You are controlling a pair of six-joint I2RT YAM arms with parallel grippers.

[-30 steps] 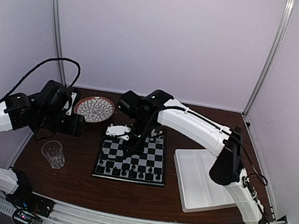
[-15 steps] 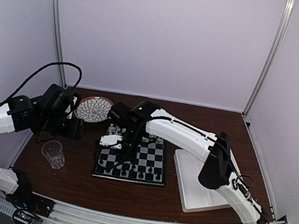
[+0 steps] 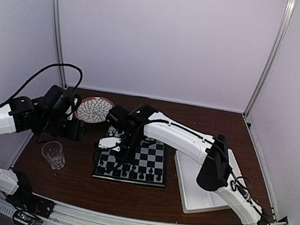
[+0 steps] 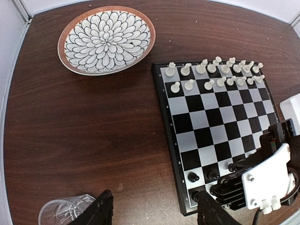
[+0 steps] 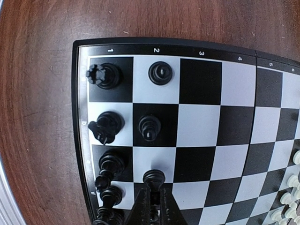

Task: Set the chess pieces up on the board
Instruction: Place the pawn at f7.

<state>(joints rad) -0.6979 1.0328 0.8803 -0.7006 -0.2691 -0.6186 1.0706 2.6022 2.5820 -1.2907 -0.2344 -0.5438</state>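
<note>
At right pincer (image 5: 153,191), black piece (image 5: 153,177) half-hidden

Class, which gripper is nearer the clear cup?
Left. The left gripper hovers just behind the cup; the right gripper is over the board's near-left corner, farther away.

Board (image 4: 213,124): black/light-grey checks. Pawn (image 5: 153,178) near board's edge: black. Plate (image 4: 107,40) beside board: black petals on white, orange-brown rim.

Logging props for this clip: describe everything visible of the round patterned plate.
The plate is round and shallow, ceramic-looking: white with a black petal pattern and a reddish-brown rim. It lies flat on the dark wooden table, nothing on it, just beyond the far left corner of the chessboard, not touching it.
</note>
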